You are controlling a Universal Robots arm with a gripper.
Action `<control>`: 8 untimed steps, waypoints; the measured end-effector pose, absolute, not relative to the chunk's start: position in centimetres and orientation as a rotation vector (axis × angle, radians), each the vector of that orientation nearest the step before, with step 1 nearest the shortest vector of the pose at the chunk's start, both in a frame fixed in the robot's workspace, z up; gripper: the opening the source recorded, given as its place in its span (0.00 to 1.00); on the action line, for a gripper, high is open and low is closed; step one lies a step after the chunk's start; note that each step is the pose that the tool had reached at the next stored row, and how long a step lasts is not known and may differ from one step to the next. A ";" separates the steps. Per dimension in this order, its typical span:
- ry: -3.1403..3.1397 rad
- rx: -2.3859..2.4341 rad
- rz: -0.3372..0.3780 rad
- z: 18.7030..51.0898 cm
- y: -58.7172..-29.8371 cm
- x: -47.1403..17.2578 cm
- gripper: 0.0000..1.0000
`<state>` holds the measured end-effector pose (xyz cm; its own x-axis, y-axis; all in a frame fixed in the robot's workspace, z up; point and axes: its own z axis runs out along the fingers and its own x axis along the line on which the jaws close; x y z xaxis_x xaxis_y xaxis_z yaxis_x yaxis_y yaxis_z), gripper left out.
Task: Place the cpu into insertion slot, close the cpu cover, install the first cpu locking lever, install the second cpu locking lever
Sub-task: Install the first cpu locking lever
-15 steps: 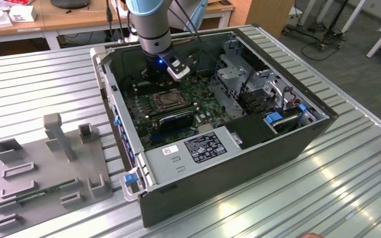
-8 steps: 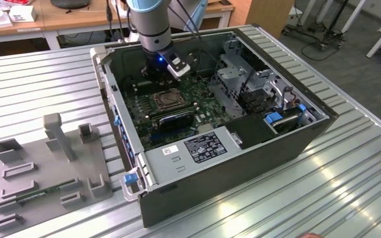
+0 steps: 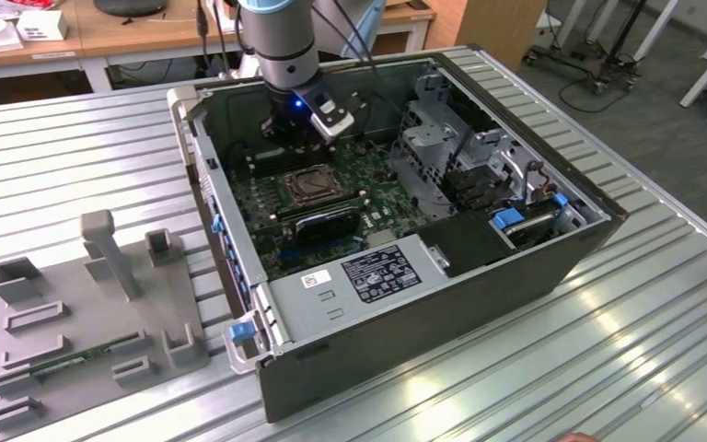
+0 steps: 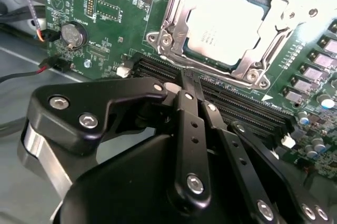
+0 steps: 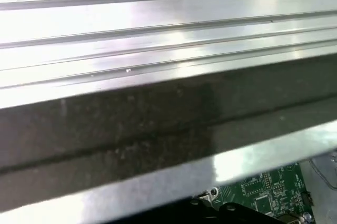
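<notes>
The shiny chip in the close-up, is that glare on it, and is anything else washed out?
Yes: in the second wrist view glare whitens the cpu and the cpu cover; in the first wrist view the ribbed table is bright and soft; the exterior view has glare on the table at the lower right.

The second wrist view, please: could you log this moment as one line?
cpu: seated in insertion slot | cpu cover: closed over it | gripper: shut, empty, above memory slots

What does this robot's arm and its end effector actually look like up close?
In the exterior view the arm is a thick round column in silvery grey with a blue section near the top, and black cables trail beside it. The end effector in the second wrist view is matte black, built from flat linked bars joined by shiny silver screws.
</notes>
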<state>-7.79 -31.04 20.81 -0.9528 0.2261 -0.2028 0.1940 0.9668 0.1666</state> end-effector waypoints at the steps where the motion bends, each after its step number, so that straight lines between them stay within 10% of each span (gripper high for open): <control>1: 2.895 0.313 0.213 21.0 -31.0 -7.8 0.11; 8: 2.895 0.313 0.213 22.0 -31.0 -7.8 0.11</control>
